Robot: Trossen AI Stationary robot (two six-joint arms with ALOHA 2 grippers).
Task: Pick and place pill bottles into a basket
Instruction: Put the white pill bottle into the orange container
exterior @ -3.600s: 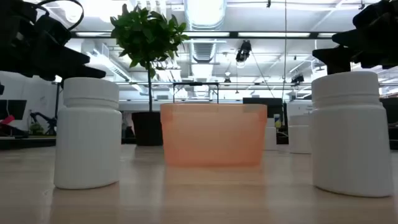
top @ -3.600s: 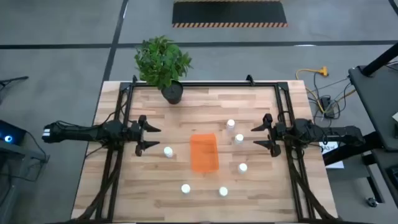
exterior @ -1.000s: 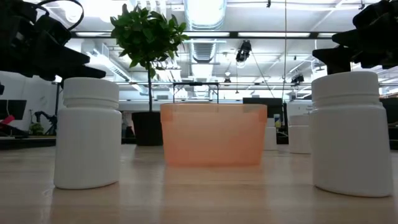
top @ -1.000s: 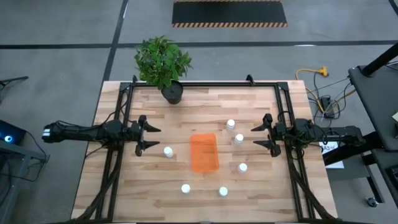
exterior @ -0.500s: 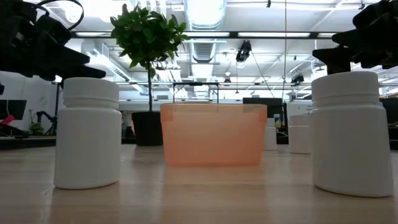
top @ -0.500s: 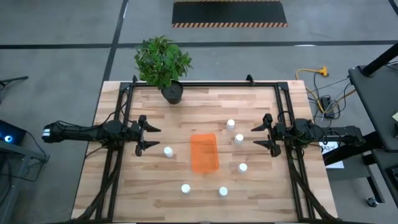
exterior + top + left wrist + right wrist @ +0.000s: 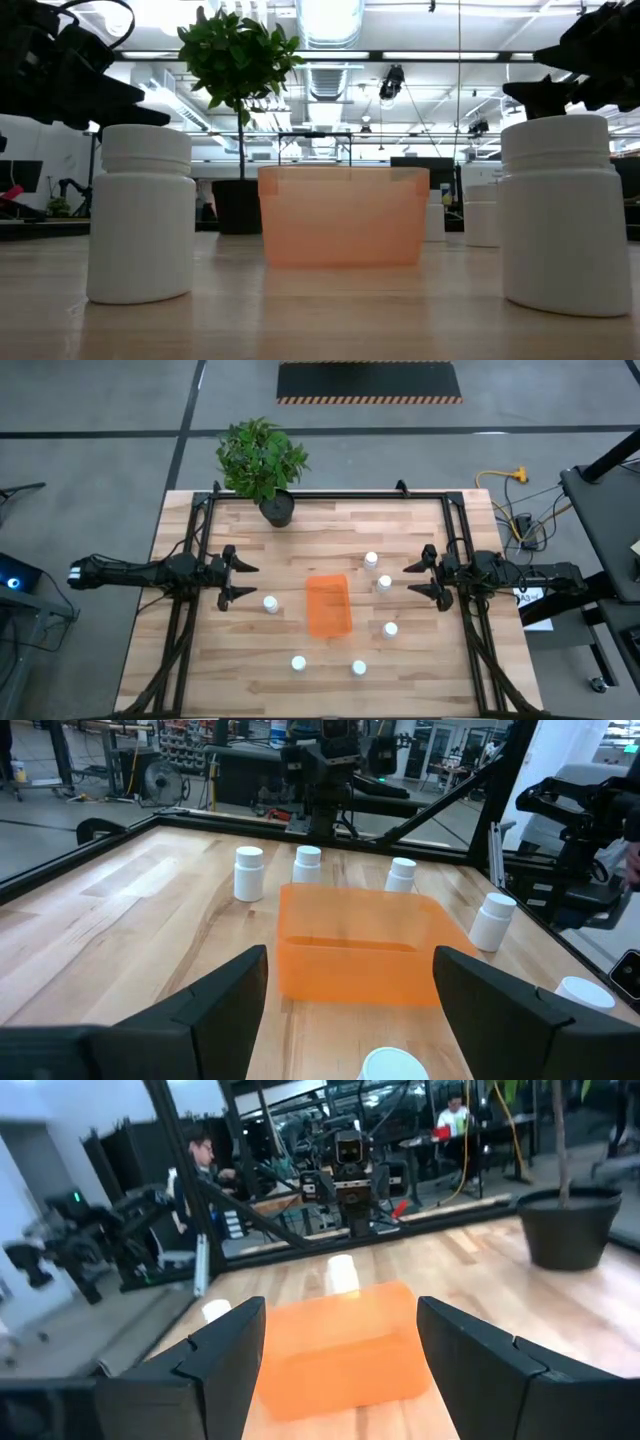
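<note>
Orange and translucent, the one basket (image 7: 329,605) sits mid-worktop with six white pill bottles (image 7: 270,604) standing around it on the pale wood-plank worktop (image 7: 240,675), none inside. One potted plant (image 7: 262,460) stands at the far edge, grey floor around the worktop, and a person sits in the room beyond. Both the left gripper (image 7: 238,580) and right gripper (image 7: 417,579) hang open and empty, facing the basket from either side
</note>
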